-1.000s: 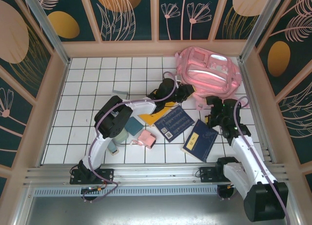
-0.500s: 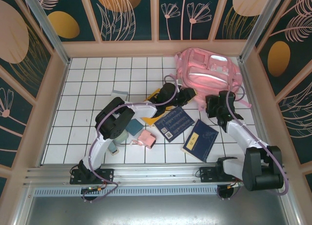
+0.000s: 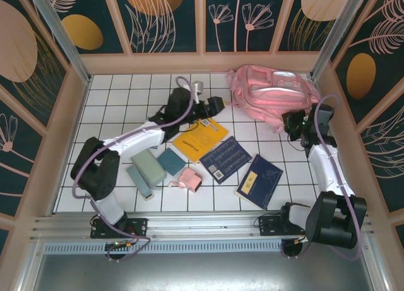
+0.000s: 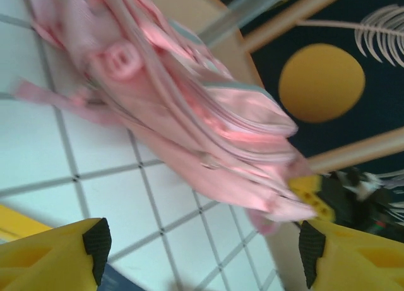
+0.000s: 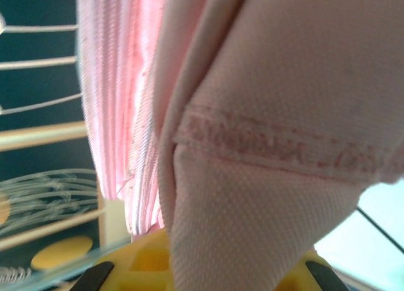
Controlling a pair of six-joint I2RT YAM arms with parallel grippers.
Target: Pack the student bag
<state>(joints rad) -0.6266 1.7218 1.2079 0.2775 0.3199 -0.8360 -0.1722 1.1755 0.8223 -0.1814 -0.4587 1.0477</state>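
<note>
Plainly the right arm (image 3: 323, 161) is the nearer one. The bag (image 3: 271, 89) lies in the far right corner of the desk (image 3: 113, 108), its long axis running roughly left to right along the back wall. The right jaws sit against its near right edge. In the right wrist view they stand nearly closed, with pink fabric pinched between them. The left jaws are spread and empty. They face the bag's left end across bare tiles, near it but apart. The grip on the bag is from the right.
</note>
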